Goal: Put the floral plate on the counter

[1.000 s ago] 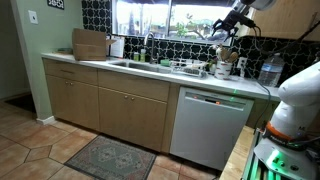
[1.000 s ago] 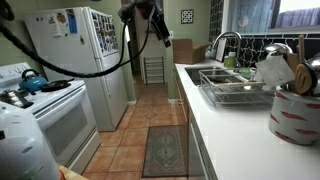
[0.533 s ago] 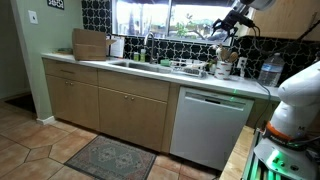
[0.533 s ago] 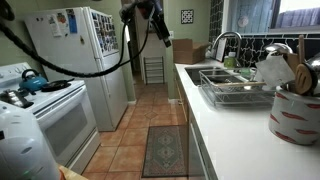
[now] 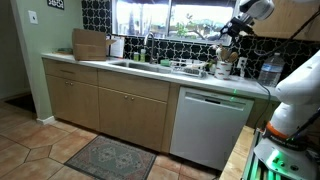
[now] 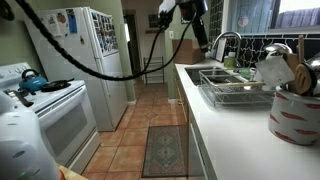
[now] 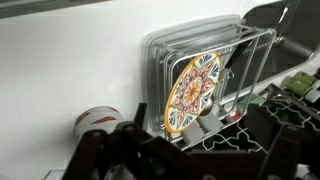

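Movement first: against the frame from 1 second ago, the arm has shifted a short way, and in an exterior view the gripper [image 6: 203,40] now hangs closer to the dish rack. In the other outside camera the change is small, the gripper [image 5: 222,38] hovering above the clutter at roughly 2 o'clock of the frame.

From the wrist camera I see the floral plate [image 7: 192,95] standing on edge in the dish rack [image 7: 258,52], its bright patterned face turned toward me, a clear plastic tub just behind it. It sits at 12 o'clock from the gripper [image 7: 195,150], whose jaws look spread wide with nothing between them. They are not touching the plate. A red-and-white canister [image 7: 95,120] stands at 8 o'clock of the plate, on bare counter [image 7: 60,60].

I read the shift as the approach being nearly lined up, with the grasp not yet made. Next I would need to come down on the upper rim without catching the rack wires.
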